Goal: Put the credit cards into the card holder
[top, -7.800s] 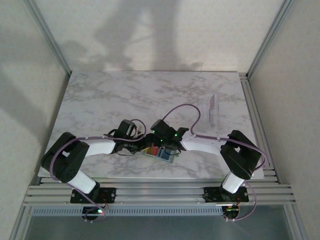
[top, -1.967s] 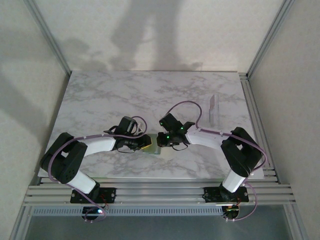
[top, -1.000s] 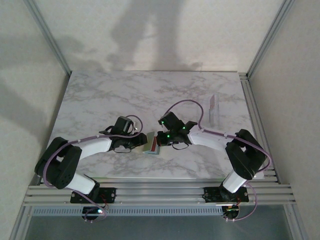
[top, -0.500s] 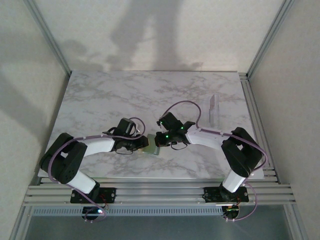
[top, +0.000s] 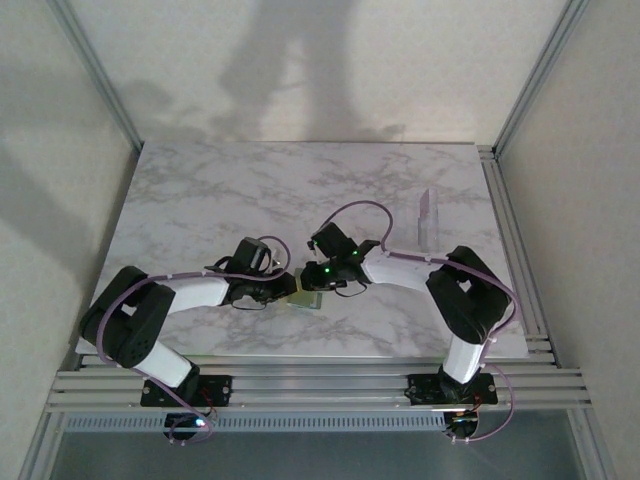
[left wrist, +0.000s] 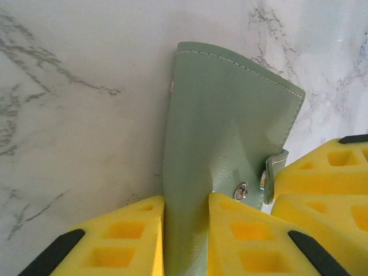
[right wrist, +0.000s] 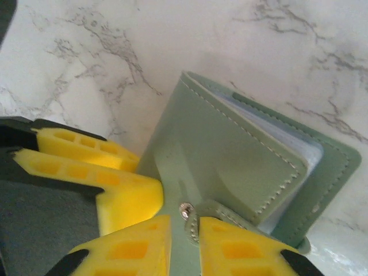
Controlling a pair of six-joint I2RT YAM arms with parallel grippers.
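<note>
— Marble-veined white table top (top: 200, 200), pale walls, aluminium frame. Arms meet near the front middle. What sits between them?

— Small grey-green stitched leather folding card holder (top: 308, 293), folded over, low on the marble. Left gripper (top: 290, 290) at its left side, right gripper (top: 318, 283) at its right. Clear plastic stand (top: 428, 222) well apart, far right.

— Left fingers?

— Left wrist view: left gripper (left wrist: 187, 225) has its yellow foam fingers (left wrist: 138, 230) closed on one cover of the card holder (left wrist: 224, 144), leather clamped between them.

— Right?

— Right wrist view: right gripper (right wrist: 185, 233) is drawn narrow, its pads (right wrist: 138, 244) astride the strap tab (right wrist: 230, 215) by the metal snap stud (right wrist: 184, 211). It reads as a pinch on the tab end of the card holder (right wrist: 230, 167); the contact itself is hidden.

— Cards?

— Pale layer (right wrist: 313, 152) between the covers at the open edge. Credit cards or lining, cannot tell.

— Stage?

— Judgement: late, closing up. The snap looks unmated and the covers gape slightly.

— Risks?

— The tab is tiny and could slip from the foam under any pull. Two pinches on one soft wallet: if the arms draw apart or twist, one grip may strip off, or the leather buckle. A snap pressed off-centre will not catch. If the covers spring open, whatever lies inside could slide out onto the marble. The pads are crowded and may foul each other.
</note>
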